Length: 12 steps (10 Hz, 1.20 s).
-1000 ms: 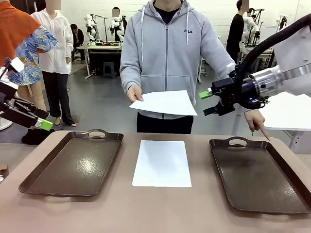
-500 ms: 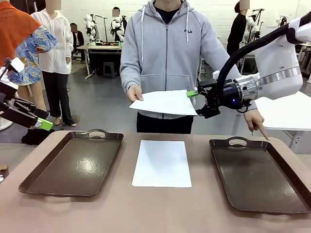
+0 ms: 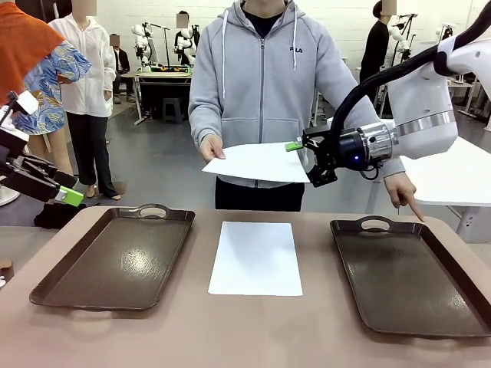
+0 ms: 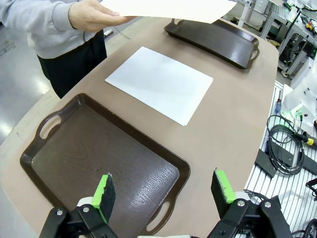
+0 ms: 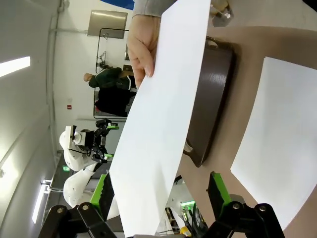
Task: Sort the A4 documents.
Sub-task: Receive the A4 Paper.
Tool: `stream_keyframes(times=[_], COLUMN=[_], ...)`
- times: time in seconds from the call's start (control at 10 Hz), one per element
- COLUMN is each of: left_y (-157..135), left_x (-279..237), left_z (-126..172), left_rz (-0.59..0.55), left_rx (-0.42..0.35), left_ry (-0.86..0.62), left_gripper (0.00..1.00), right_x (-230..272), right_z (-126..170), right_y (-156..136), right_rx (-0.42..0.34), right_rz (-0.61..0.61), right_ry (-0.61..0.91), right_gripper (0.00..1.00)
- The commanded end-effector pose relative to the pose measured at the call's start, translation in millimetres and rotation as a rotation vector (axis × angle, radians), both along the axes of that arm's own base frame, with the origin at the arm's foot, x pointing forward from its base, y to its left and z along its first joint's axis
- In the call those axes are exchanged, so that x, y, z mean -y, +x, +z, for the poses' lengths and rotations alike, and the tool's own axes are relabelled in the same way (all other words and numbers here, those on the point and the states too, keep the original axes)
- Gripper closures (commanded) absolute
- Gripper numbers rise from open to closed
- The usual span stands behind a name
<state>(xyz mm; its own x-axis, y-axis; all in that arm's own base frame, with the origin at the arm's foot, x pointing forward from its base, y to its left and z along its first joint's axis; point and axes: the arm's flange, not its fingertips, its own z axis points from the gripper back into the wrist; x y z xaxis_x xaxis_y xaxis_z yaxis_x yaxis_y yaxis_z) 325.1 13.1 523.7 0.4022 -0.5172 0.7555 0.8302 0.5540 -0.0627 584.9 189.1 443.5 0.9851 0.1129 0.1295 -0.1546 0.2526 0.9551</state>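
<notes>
Between glossy trays lies flat white paper.

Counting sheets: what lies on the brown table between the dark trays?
One flat white rectangular paper sheet, apart from the dark brown left tray and right tray. Anything beneath it is covered.

A plain white wall is running across the top of the frame, and a smooth grey floor is shining faintly below it. A pale-topped workbench is standing at upper left; a flat white table is jutting in at the right edge.
</notes>
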Motion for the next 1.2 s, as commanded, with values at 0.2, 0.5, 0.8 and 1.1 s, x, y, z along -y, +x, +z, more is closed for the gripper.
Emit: stream_keyframes(times=[0.2, 0.5, 0.8, 1.1], left_y=[1.3, 1.3, 1.3, 1.3], left_x=[-2.6, -2.6, -2.6, -2.6], left_z=[-1.4, -1.4, -1.4, -1.4], left_rz=[-0.019, -0.019, -0.019, -0.019], left_rx=[0.009, 0.009, 0.009, 0.009], left_ry=[-0.012, -0.012, -0.012, -0.012], left_gripper=[0.0, 0.0, 0.0, 0.0], right_x=[-11.5, -11.3, -12.7, -16.4], right_z=[1.2, -6.1, -16.3, -18.3], right_y=[9.2, 9.4, 10.3, 8.6], right_rx=[-0.027, -0.07, -0.108, -0.092], right_rz=[-0.005, -0.002, 0.002, 0.014], right_ry=[0.091, 0.142, 0.166, 0.171], right_gripper=[0.0, 0.0, 0.0, 0.18])
